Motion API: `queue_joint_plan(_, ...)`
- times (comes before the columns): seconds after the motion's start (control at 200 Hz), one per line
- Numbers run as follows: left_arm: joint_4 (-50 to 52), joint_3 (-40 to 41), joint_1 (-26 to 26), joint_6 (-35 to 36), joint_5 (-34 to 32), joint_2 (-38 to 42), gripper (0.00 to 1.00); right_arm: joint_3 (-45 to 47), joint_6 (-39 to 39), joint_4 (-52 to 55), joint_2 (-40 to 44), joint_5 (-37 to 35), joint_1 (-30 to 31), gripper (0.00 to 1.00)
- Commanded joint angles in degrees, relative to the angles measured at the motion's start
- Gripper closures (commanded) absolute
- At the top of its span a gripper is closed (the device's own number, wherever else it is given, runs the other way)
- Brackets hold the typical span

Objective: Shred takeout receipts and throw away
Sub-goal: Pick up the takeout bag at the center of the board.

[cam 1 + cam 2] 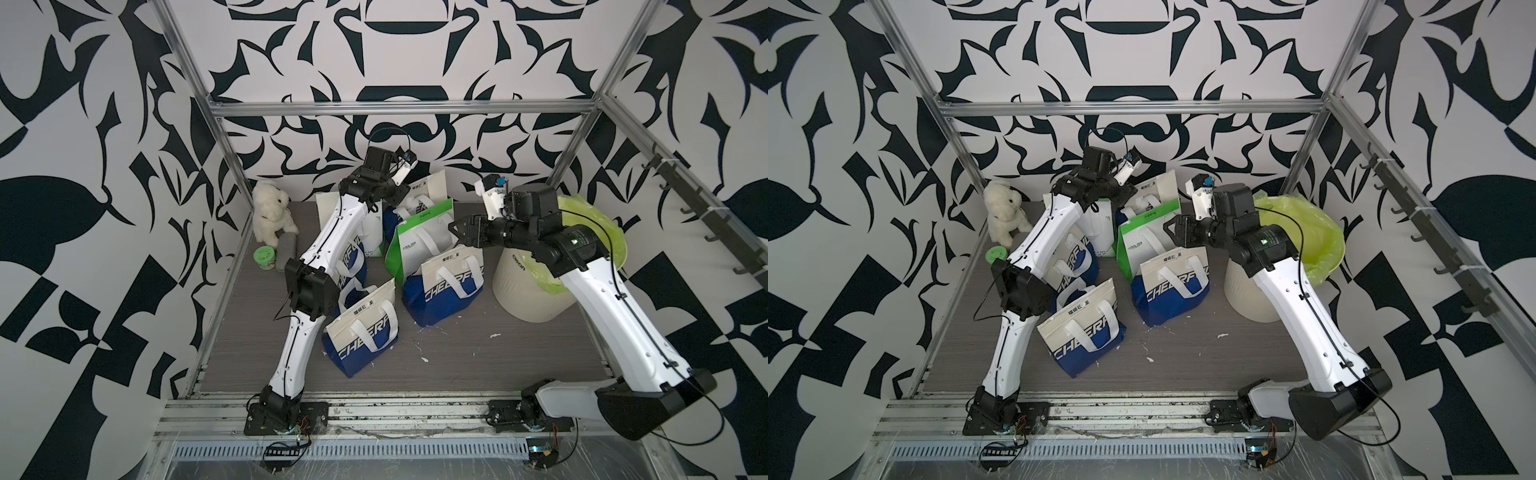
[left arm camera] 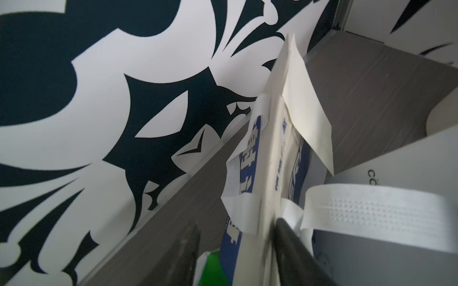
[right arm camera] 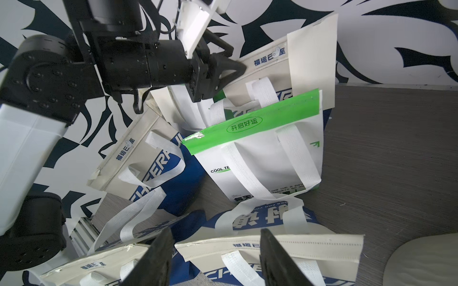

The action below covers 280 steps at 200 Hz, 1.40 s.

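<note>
Left tool (image 2: 238,226) astride bag rim (image 2: 272,153), another bag (image 2: 307,104) beyond

bags (image 1: 1084,332) clustered at centre | lined bin (image 1: 1246,291) — right side | plush toy (image 1: 1003,212) — far-left corner

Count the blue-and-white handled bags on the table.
4. The front bag is nearest the viewer; the middle bag is beside the bin; the half-hidden bag is behind the left arm; the back bag is by the wall. Others may be hidden.
</note>
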State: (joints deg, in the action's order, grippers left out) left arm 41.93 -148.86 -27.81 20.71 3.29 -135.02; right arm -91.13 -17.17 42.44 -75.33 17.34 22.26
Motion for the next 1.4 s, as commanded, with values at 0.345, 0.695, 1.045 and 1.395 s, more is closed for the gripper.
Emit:
queue_joint_plan(0.345, -0.3, 12.2, 0.4, -1.8, 13.5, 7.9, 1.0, -15.9, 7.8, 5.1, -13.7, -15.0, 0.2, 0.31)
queue_joint_plan(0.695, -4.1, 23.7, 0.6, -1.8, 19.4, 18.7, 1.0, -29.8, 9.3, 7.5, -30.3, -19.1, 0.2, 0.29)
queue_joint_plan(1.045, -4.1, 24.8, 0.6, -2.2, 22.8, 21.0, 1.0, -41.9, 8.2, 10.5, -39.8, -23.0, 0.3, 0.28)
queue_joint_plan(1.395, -3.9, 25.6, 0.5, -2.1, 24.1, 22.2, 1.0, -46.8, 9.0, 10.0, -43.0, -22.2, 0.3, 0.32)
